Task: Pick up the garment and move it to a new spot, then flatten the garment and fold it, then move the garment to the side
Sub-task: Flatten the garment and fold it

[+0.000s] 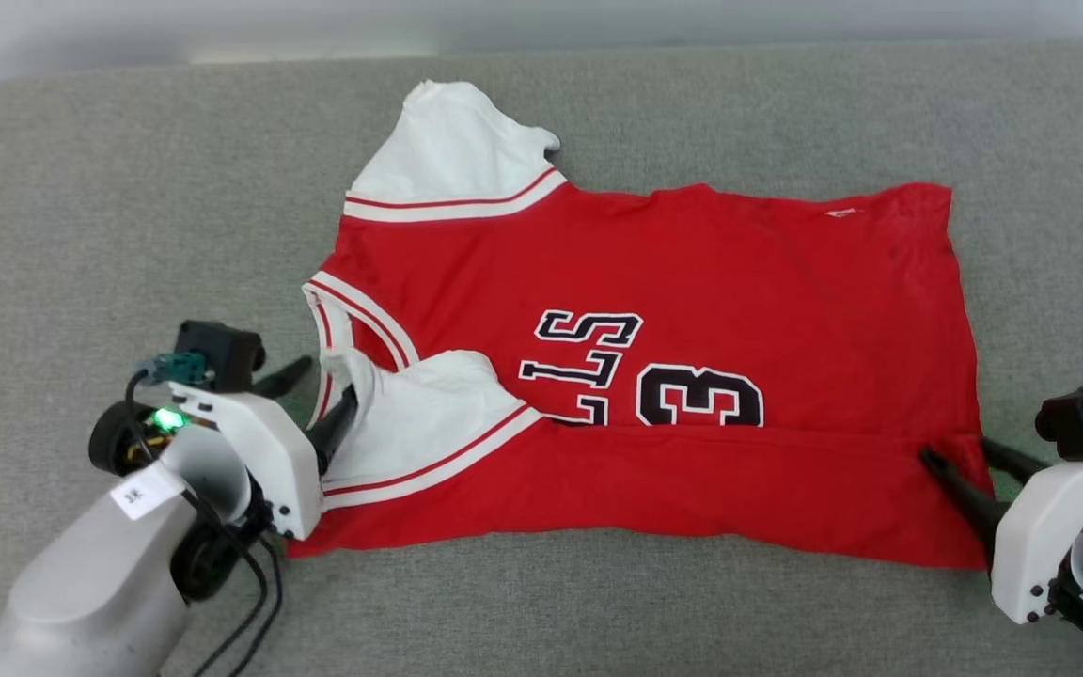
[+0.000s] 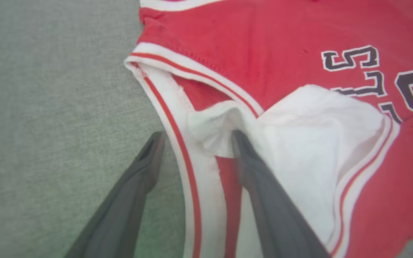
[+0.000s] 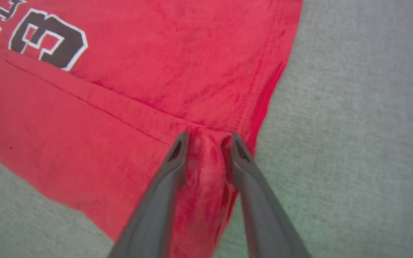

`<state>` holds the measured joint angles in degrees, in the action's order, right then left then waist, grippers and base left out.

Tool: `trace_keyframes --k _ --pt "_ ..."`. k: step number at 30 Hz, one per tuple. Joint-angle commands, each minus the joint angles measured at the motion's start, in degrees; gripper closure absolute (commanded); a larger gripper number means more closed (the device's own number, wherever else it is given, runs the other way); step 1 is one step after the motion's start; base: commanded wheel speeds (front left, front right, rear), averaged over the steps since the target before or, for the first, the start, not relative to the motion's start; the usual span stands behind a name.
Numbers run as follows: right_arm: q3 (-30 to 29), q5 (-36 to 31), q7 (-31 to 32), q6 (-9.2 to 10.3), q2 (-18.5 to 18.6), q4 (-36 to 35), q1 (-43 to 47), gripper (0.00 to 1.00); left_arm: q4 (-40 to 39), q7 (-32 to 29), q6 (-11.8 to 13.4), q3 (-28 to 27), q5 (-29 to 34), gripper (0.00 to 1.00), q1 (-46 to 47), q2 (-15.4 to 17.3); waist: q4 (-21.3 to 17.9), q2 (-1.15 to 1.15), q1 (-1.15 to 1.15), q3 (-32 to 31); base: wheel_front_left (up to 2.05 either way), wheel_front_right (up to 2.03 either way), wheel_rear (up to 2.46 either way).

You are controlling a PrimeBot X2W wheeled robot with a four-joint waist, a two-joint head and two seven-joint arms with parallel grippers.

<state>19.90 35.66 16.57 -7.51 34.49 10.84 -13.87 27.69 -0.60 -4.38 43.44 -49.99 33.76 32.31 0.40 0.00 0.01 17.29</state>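
garment (image 1: 692, 273): red, wht sleeves (image 1: 452, 141), striped trim (image 1: 452, 202), blk lettering (image 1: 692, 395); grey surface (image 1: 81, 188)

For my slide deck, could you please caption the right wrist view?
Right gripper, jaws parted around a bunched ridge of the red garment, on grey cloth.

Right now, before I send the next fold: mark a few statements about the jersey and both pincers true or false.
1. The left pincer is open. True.
2. The jersey's near edge is folded over part of the lettering. True.
3. Both sleeves are tucked under the jersey. False: the far sleeve sticks out flat, and the near sleeve lies on top.
4. The right pincer is at the collar. False: it is at the hem end, with red cloth bunched between its fingers.
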Motion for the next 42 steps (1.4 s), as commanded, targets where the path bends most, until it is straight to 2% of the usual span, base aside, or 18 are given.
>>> trace_keyframes --k 1,7,13,19,23,30,40,41,42 --pt "-0.39 -0.02 -0.56 0.04 0.39 -0.46 0.5 0.0 -0.55 -0.12 0.1 -0.31 0.32 0.0 1.26 0.93 0.76 0.0 -0.01 -1.55 0.0 0.0 0.0" --pt "-2.76 -0.82 -1.23 0.03 0.85 -3.06 2.29 0.0 -5.91 -5.88 0.53 -0.42 0.38 0.0 4.91 4.58 2.24 0.0 -0.01 -4.15 0.0 0.0 0.0" --pt "-4.13 -1.93 -0.19 0.04 -0.02 -5.17 3.54 0.0 -11.67 -19.91 0.47 1.0 -2.27 0.0 8.88 8.37 2.82 0.0 -0.01 -5.15 0.0 0.0 0.0" --pt "-4.09 -3.08 0.97 0.04 -1.28 -6.41 3.43 0.0 -13.87 -35.19 0.31 3.04 -7.95 0.0 10.74 10.14 2.38 0.0 -0.01 -5.46 0.0 0.0 0.0" --pt "-3.62 -3.54 1.49 0.04 -1.74 -6.94 2.79 0.0 -13.76 -42.14 0.66 5.21 -9.59 0.0 10.68 10.7 1.61 0.0 -0.01 -5.28 0.0 0.0 0.0" --pt "-2.45 -3.35 1.97 0.03 -2.26 -6.98 1.21 0.0 -10.99 -48.22 0.33 9.05 -10.11 0.0 8.22 10.27 -0.19 0.0 -0.01 -4.4 0.0 0.0 0.0" --pt "-1.78 -2.95 1.83 0.04 -2.47 -5.94 -0.67 0.0 -5.81 -48.13 -1.19 13.16 -10.29 0.0 3.07 7.66 -1.64 0.0 -0.01 -3.88 0.0 0.0 0.0" --pt "-1.74 -2.94 1.99 0.03 -2.25 -6.02 -0.82 0.0 -5.48 -47.97 -1.35 13.25 -10.41 0.62 2.97 7.45 -1.65 0.0 -0.01 -3.99 0.0 0.0 0.0" --pt "-1.66 -2.88 2.24 0.03 -2.02 -6.15 -1.04 0.0 -5.25 -47.57 -1.58 13.29 -10.59 1.0 2.87 7.32 -1.64 0.0 -0.01 -4.14 0.0 0.0 0.0"
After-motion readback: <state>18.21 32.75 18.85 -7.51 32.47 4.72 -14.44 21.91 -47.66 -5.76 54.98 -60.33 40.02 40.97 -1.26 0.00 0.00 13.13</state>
